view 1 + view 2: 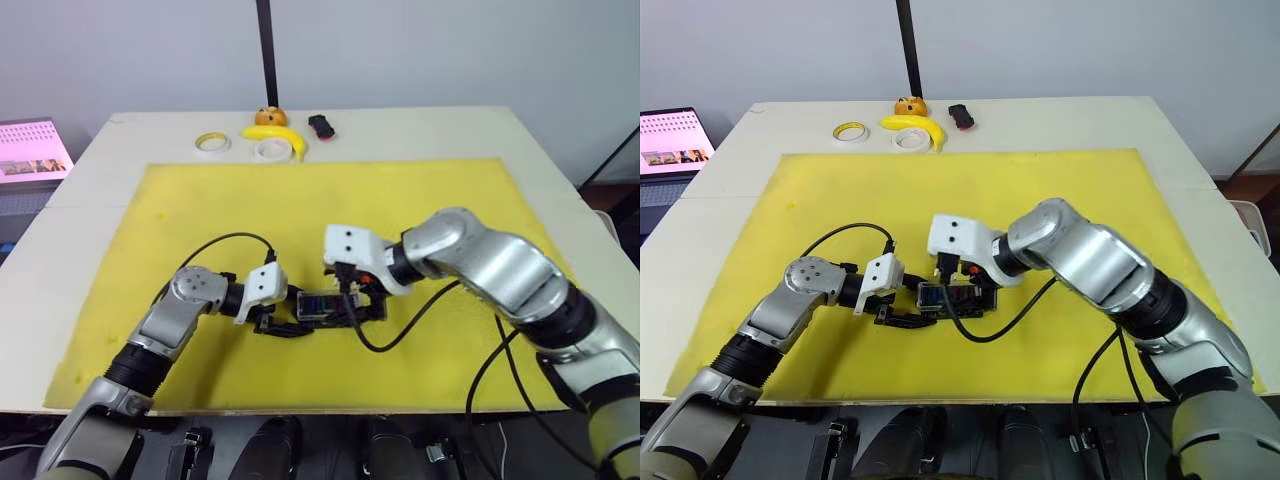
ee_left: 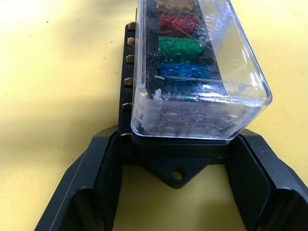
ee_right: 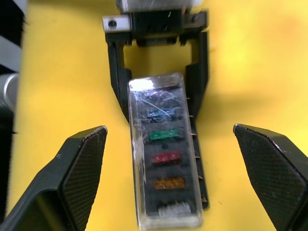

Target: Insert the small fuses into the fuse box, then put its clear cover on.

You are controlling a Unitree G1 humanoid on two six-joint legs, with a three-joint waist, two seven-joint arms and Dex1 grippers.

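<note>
1. The fuse box (image 3: 166,159) lies on the yellow mat (image 1: 200,210), near the mat's middle, between the two grippers.
2. The clear cover (image 2: 202,72) sits on top of the box, and the fuses (image 3: 164,134) show through it in a row: blue, green, red, amber and a pale one.
3. The left gripper (image 2: 175,183) has its black fingers (image 2: 103,168) around one end of the box, one on each side, pressed against the base.
4. The right gripper (image 3: 171,173) hovers at the other end with its fingers (image 3: 79,163) spread wide, well apart from the box on both sides.
5. At the far edge of the counter (image 1: 450,130) lie two tape rolls (image 1: 212,143), a banana (image 1: 275,135), a small orange thing and a black-and-red object (image 1: 321,126).
</note>
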